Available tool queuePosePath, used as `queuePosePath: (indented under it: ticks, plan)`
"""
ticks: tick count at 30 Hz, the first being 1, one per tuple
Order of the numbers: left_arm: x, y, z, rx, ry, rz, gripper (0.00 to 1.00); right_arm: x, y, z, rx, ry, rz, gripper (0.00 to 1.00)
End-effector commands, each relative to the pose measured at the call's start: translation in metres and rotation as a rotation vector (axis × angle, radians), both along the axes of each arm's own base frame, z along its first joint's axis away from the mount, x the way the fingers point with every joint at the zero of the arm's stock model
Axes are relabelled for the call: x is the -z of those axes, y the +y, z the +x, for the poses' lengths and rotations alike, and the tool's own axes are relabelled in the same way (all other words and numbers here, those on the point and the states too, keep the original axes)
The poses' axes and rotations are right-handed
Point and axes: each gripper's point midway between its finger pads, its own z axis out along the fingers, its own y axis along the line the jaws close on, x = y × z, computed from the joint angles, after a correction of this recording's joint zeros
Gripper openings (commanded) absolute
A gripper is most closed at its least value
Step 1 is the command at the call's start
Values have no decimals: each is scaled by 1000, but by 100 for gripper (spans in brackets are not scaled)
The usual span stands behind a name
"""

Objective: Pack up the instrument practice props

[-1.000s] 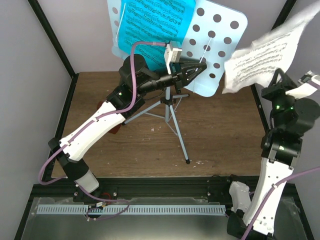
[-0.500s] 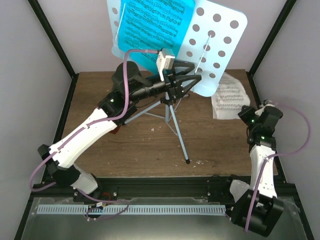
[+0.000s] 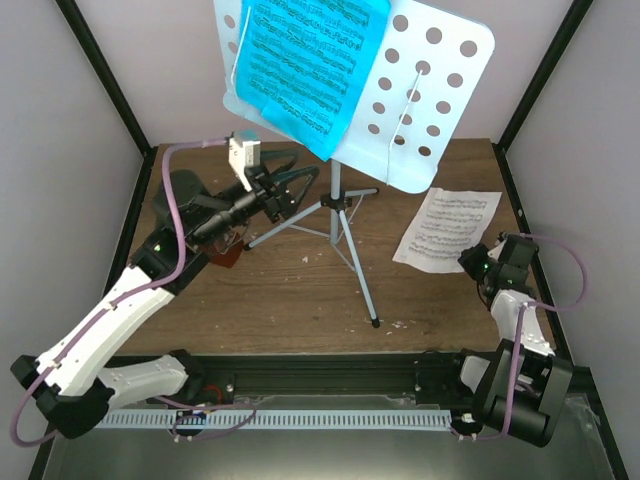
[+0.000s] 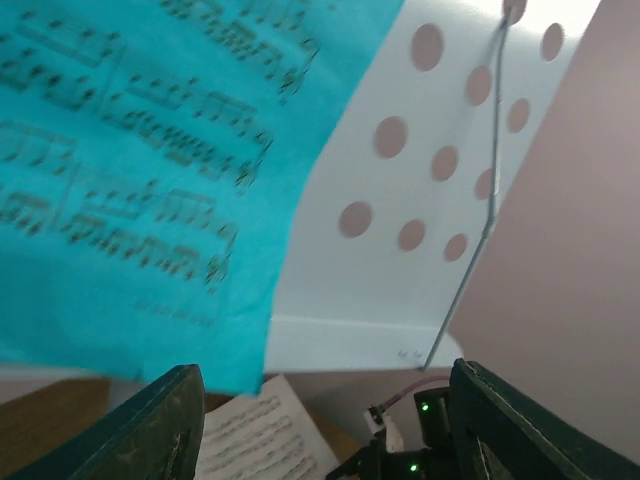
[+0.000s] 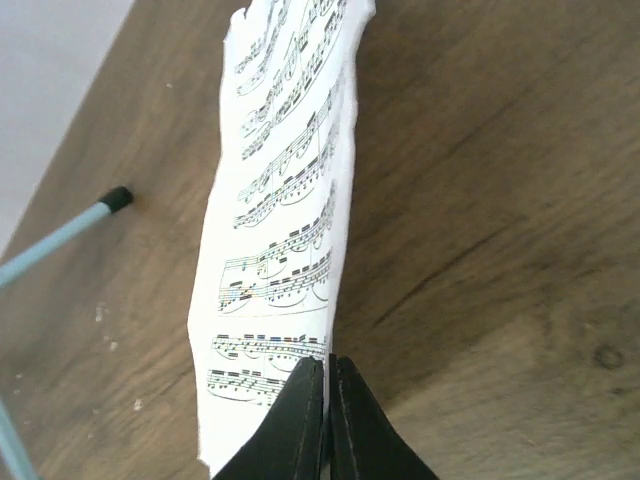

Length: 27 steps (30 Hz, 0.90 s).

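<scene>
The pale blue perforated music stand (image 3: 430,90) stands on its silver tripod (image 3: 340,225) at the back, with a blue sheet-music page (image 3: 305,65) lying on it. My left gripper (image 3: 290,185) hangs open to the left of the tripod pole, holding nothing. In the left wrist view the gripper (image 4: 320,430) looks up at the blue page (image 4: 130,170) and the stand (image 4: 420,200). A white sheet-music page (image 3: 447,229) lies on the table at right. My right gripper (image 3: 470,262) is shut on its near edge (image 5: 328,400). A red-brown metronome (image 3: 227,257) peeks out under the left arm.
The tripod's front foot (image 3: 375,323) rests mid-table, and another foot (image 5: 118,197) shows beside the white page (image 5: 280,220). Black frame posts (image 3: 105,80) and pale walls close in both sides. A black rail (image 3: 320,370) runs along the near edge.
My right arm brought the white page down from high at the right onto the table. My left gripper opened and drew back leftward, away from the stand.
</scene>
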Motion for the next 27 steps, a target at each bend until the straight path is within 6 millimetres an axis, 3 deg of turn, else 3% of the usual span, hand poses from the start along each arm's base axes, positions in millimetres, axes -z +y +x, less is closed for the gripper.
queuePosePath:
  ticks: [1, 3, 8, 11, 13, 17, 20, 25, 27]
  plan:
    - [26, 20, 5, -69, 83, 29, 69, 10, -13, -4, 26, 24, -98, 6]
    - [41, 27, 9, -90, 122, 55, 70, 13, -14, -5, 27, 31, -108, 13]
    - [72, 45, 17, -91, 219, 48, 71, 8, -16, -6, 36, 20, -119, 47]
    - [81, 57, 23, -79, 254, 29, 73, -13, -18, -3, 45, -24, -138, 78]
    - [89, 64, 27, -74, 276, 35, 74, -36, -21, -1, 59, -74, -167, 90]
    - [108, 73, 33, -46, 295, 66, 76, -100, -14, -2, 31, -252, -218, 96]
    - [124, 67, 27, 63, 234, 82, 74, -140, 16, -3, -116, -413, -195, 94]
    - [158, 48, 35, 194, 186, 97, 67, -150, 69, -10, -374, -487, -13, 91]
    - [162, 42, 39, 221, 150, 82, 64, -149, 86, -13, -449, -494, 0, 91]
